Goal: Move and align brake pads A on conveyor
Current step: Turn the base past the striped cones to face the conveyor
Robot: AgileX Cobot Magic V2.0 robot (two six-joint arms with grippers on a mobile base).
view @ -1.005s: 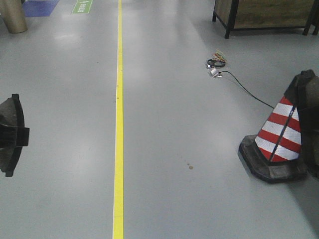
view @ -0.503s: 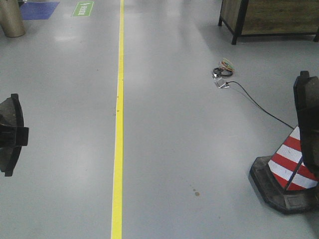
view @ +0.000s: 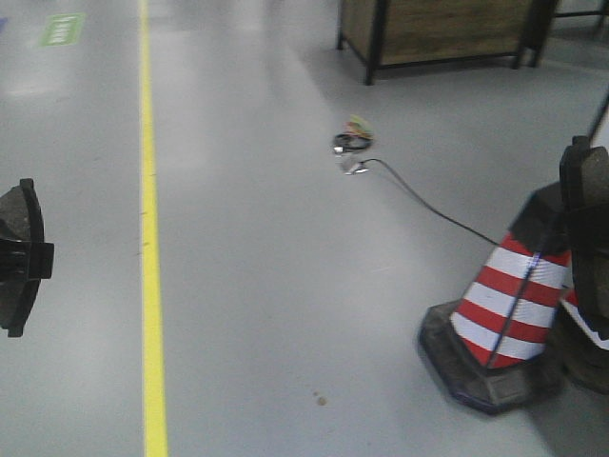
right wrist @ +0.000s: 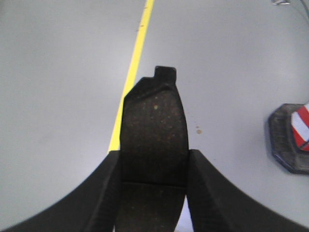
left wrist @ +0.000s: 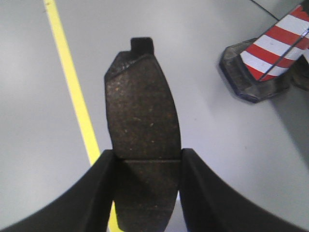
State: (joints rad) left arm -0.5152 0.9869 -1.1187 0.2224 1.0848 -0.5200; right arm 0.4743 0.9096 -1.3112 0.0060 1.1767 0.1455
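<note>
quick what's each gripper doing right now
Left gripper: closed on a brake pad.
Right gripper: closed on another brake pad.

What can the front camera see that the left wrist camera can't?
Only the front view shows the wooden cabinet, the cable bundle on the floor, and a green floor sign. Both views show a brake pad clamped between the left gripper jaws. Both show the yellow floor line and the striped traffic cone.
</note>
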